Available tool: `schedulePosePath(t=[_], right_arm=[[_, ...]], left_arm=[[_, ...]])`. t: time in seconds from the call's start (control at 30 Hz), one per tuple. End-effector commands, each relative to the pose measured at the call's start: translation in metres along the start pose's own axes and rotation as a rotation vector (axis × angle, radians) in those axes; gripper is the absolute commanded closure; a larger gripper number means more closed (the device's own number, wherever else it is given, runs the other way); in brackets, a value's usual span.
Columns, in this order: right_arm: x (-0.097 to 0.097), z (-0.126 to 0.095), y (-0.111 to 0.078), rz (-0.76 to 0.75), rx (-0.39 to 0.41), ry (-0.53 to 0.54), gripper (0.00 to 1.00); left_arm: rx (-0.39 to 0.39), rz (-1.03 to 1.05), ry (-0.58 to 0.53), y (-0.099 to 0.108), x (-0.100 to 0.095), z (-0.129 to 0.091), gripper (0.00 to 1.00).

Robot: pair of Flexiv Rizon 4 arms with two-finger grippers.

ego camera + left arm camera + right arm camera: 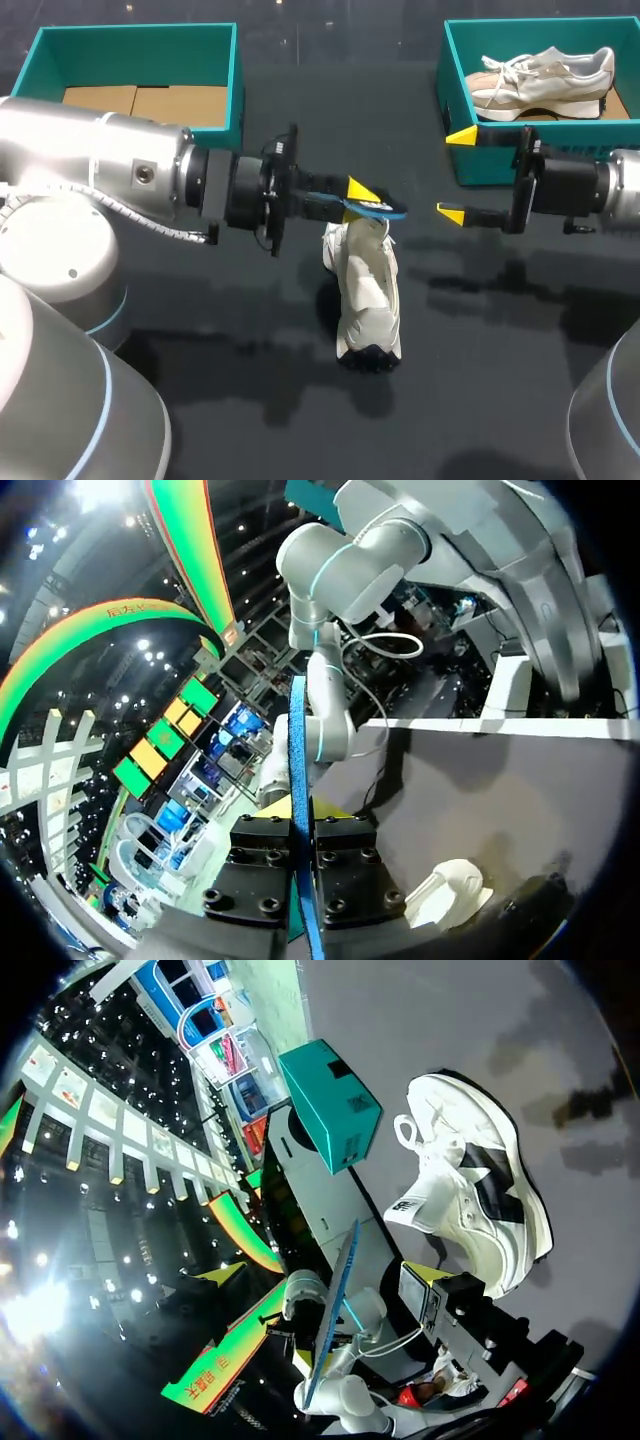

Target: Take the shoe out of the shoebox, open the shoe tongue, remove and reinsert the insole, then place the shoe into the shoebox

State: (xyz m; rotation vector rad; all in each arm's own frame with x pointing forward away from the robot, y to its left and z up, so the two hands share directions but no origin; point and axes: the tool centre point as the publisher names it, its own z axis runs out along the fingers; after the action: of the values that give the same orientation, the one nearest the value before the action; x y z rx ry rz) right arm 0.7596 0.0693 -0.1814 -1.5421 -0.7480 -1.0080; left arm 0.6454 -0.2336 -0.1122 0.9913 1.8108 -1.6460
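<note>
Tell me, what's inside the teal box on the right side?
One pale, laced sneaker lies inside the right shoebox. Anything beneath the sneaker, or tucked low behind the box's near wall, is covered and cannot be seen.

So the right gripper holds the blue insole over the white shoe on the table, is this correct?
Not quite: it is the left gripper that holds the blue insole over the white shoe on the table. The head view shows this; the right gripper is open and empty, off to the side.
</note>
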Motion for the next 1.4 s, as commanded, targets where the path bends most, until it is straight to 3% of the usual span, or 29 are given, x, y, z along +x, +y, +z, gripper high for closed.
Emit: schedulePosePath(t=[0.03, 0.17, 0.3, 0.63, 0.83, 1.13, 1.4], right_arm=[[-0.007, 0.005, 0.004, -0.084, -0.011, 0.031, 0.0], [-0.009, 0.009, 0.005, -0.176, -0.014, 0.065, 0.0], [-0.007, 0.011, 0.004, -0.237, -0.03, 0.076, 0.0], [-0.007, 0.011, 0.004, -0.237, -0.03, 0.076, 0.0], [-0.006, 0.018, -0.001, -0.273, -0.01, 0.075, 0.0], [-0.003, 0.026, -0.018, -0.401, 0.011, 0.096, 0.0], [-0.005, 0.025, -0.019, -0.445, 0.014, 0.094, 0.0]], left_arm=[[-0.027, 0.173, 0.004, 0.012, 0.002, 0.013, 1.0], [-0.028, 0.368, 0.014, 0.018, 0.004, 0.02, 1.0], [-0.004, 0.437, 0.019, 0.02, 0.003, 0.022, 1.0], [-0.004, 0.437, 0.019, 0.02, 0.003, 0.022, 1.0], [-0.009, 0.666, 0.019, 0.035, 0.019, 0.029, 1.0], [0.101, 0.78, -0.056, 0.048, 0.03, 0.031, 1.0], [0.115, 0.795, -0.073, 0.05, 0.031, 0.026, 1.0]])
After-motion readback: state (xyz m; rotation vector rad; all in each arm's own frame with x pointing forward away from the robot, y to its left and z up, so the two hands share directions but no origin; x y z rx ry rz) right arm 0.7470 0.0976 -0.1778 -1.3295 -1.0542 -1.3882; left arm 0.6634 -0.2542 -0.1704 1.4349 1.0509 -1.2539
